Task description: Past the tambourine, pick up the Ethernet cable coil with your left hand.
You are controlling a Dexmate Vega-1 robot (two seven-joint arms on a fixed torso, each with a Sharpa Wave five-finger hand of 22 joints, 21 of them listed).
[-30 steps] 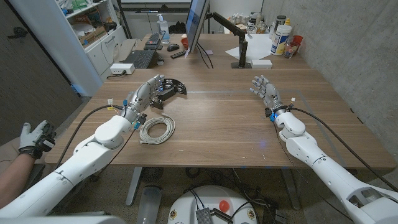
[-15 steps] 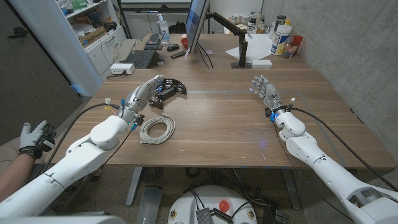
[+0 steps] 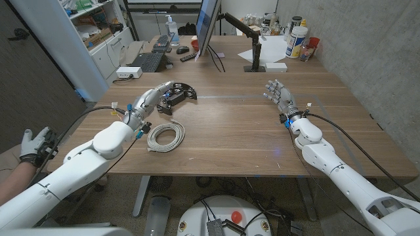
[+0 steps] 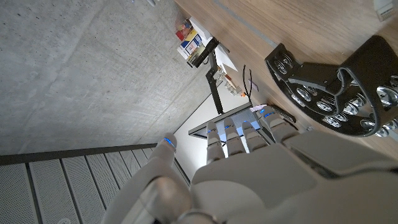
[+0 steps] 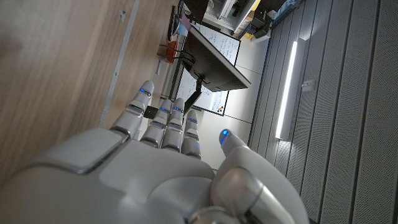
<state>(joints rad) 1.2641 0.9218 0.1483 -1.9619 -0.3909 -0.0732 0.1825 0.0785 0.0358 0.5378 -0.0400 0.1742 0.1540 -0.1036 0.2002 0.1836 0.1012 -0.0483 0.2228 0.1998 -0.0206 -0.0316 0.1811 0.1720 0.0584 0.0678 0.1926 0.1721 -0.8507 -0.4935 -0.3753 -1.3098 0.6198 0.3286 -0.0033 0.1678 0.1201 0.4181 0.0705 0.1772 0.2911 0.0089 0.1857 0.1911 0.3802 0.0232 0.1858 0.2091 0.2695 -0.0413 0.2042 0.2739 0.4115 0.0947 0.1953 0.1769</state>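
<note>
I have the left hand (image 3: pixel 149 101) open and holding nothing, fingers stretched toward the tambourine (image 3: pixel 177 94), just short of its black rim; the Ethernet cable coil (image 3: pixel 165 136) lies flat on the table (image 3: pixel 230 131) beside my left forearm, nearer me than the hand, so I judge I must draw back and drop onto it; bare wood lies right of the coil, the table's left edge close by; the right hand (image 3: pixel 279 96) waits open, well apart.
</note>
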